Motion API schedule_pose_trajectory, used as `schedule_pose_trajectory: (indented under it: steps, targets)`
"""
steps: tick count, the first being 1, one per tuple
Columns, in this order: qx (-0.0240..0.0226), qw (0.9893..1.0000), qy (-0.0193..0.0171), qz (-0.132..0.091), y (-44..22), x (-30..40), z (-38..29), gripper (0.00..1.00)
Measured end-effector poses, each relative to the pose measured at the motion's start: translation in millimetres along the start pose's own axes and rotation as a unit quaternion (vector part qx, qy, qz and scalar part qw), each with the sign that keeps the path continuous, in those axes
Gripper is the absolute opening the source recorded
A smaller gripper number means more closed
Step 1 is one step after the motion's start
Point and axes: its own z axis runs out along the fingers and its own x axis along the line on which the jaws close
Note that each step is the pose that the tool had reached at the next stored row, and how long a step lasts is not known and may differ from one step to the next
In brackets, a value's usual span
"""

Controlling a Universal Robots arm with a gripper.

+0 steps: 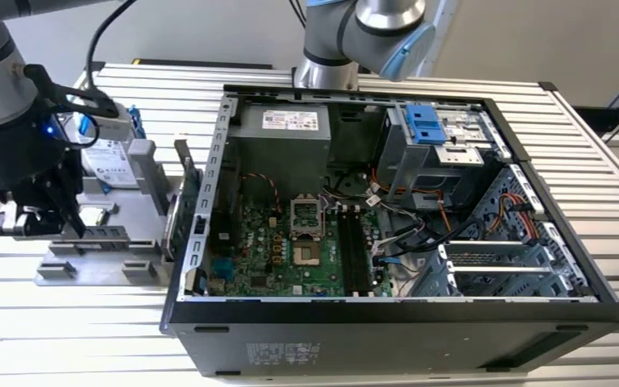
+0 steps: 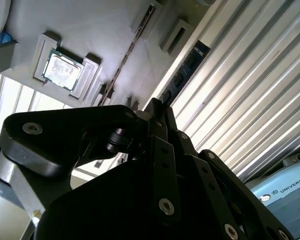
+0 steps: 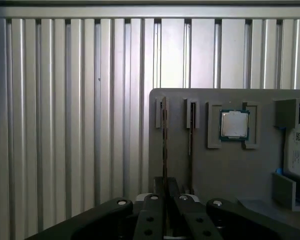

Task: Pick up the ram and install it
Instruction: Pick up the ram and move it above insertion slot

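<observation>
While the slatted table (image 3: 65,125) bears a tray (image 3: 230,175), the gripper (image 3: 164,186) clamps the ram (image 3: 164,135).

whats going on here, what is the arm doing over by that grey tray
A robot arm is working at the grey tray of parts next to the open computer case. Its pincer is right at the ram, which is held up clear of its slot. It has a grip on the ram. A second stick, the processor and the hard drive sit in the tray. The ram is out of its tray slot, but not in the case.
</observation>
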Motion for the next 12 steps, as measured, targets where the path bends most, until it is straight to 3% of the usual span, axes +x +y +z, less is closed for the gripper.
schedule_pose_trajectory:
  steps: [12]
  targets:
    - [0.0,1.0,0.0,0.001,0.2,0.3,-10.5,0.0]
